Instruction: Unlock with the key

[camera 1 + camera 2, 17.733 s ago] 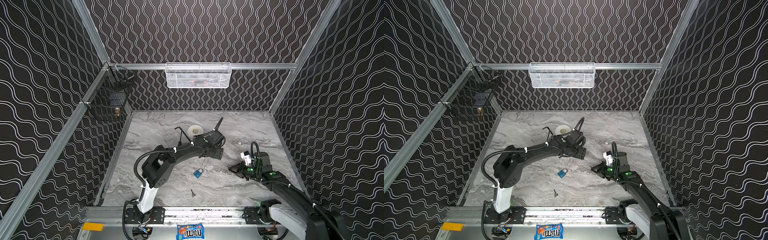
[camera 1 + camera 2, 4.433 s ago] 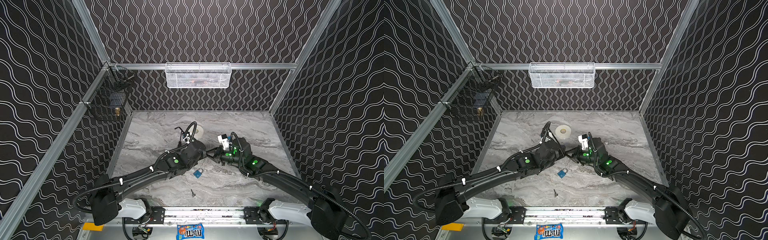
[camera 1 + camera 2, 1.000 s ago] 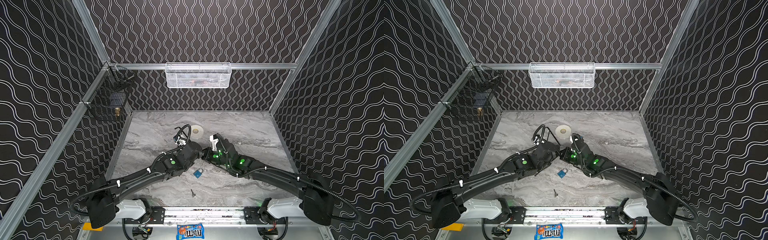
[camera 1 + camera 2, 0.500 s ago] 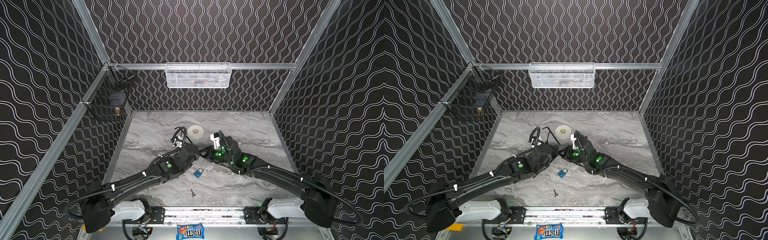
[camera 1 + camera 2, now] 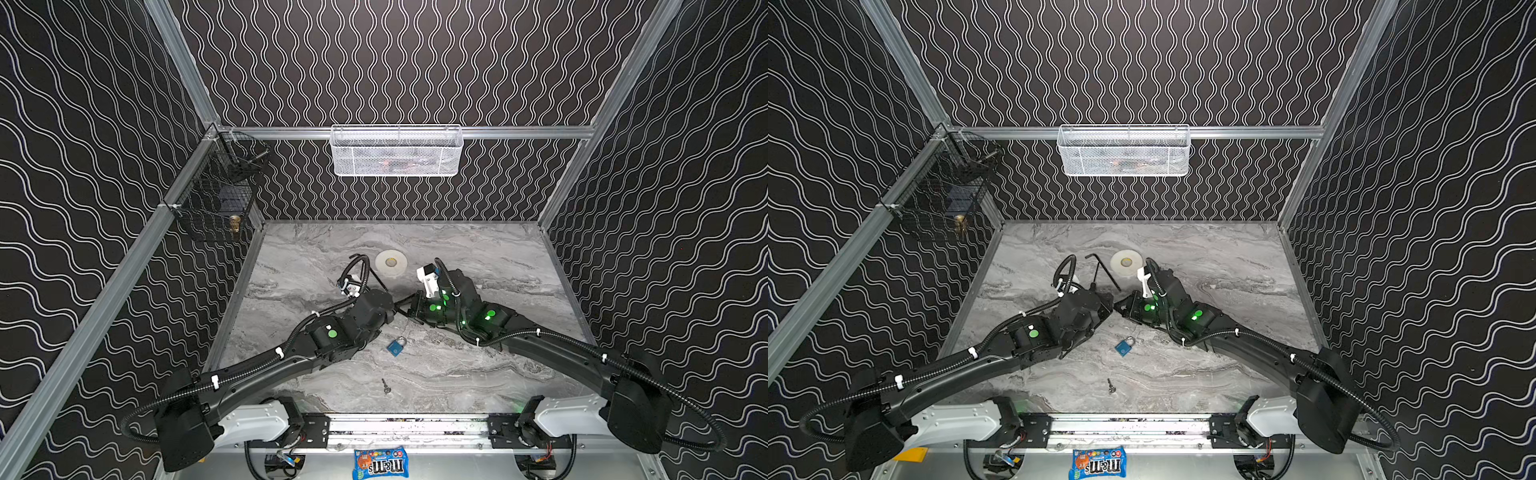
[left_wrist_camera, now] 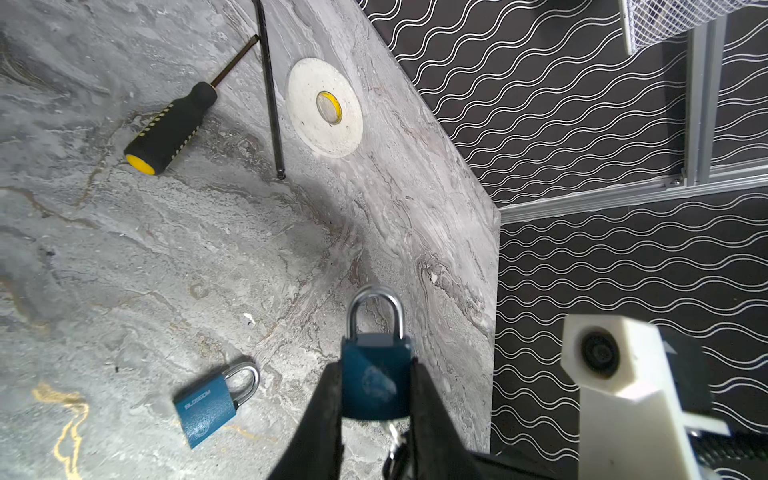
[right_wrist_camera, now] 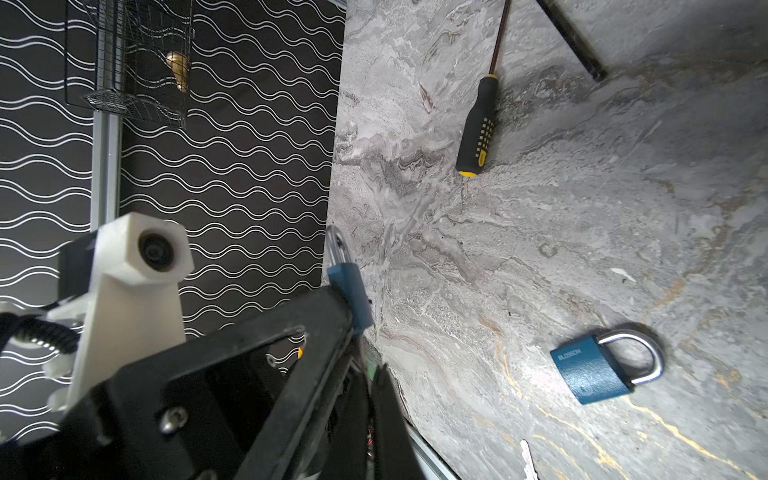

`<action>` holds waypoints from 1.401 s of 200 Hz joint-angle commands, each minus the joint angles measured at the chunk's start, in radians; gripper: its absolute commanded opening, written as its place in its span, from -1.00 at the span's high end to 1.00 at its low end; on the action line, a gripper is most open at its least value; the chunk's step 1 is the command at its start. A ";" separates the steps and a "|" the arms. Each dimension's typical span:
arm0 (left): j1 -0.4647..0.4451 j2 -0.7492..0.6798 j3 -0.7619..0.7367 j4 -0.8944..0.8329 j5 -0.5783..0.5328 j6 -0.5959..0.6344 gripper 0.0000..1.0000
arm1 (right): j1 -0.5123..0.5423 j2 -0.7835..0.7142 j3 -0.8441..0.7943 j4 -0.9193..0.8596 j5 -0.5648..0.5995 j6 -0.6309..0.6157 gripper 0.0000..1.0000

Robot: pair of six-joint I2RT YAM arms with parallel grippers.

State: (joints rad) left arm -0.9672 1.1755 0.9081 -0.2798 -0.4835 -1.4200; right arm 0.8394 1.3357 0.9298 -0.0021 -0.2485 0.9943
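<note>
Just behind the loose padlock [image 5: 396,346], the left tool [image 6: 374,365] pinches the held padlock [image 6: 372,384] by its blue body, shackle pointing away from the wrist, clear of the desk [image 5: 478,257]. Behind the loose padlock and slightly right, the right tool [image 5: 406,308] is pressed together, tip at the held padlock's base; whether it grips anything is hidden. A key [image 5: 386,386] lies on the desk in front of the loose padlock.
</note>
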 commanded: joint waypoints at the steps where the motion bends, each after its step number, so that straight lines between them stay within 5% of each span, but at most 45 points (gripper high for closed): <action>1: 0.001 0.004 0.002 -0.040 -0.013 -0.038 1.00 | 0.018 0.006 0.018 0.024 0.076 -0.012 1.00; 95: 0.010 0.014 0.013 0.006 -0.025 -0.118 1.00 | 0.105 0.049 0.021 0.047 0.145 -0.006 1.00; 280: 0.013 -0.033 -0.058 0.044 -0.052 -0.175 1.00 | 0.102 0.024 0.037 -0.050 0.245 -0.017 1.00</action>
State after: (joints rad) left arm -0.9554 1.1481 0.8574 -0.2676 -0.4923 -1.5635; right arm 0.9401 1.3571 0.9600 -0.0307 -0.0547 0.9836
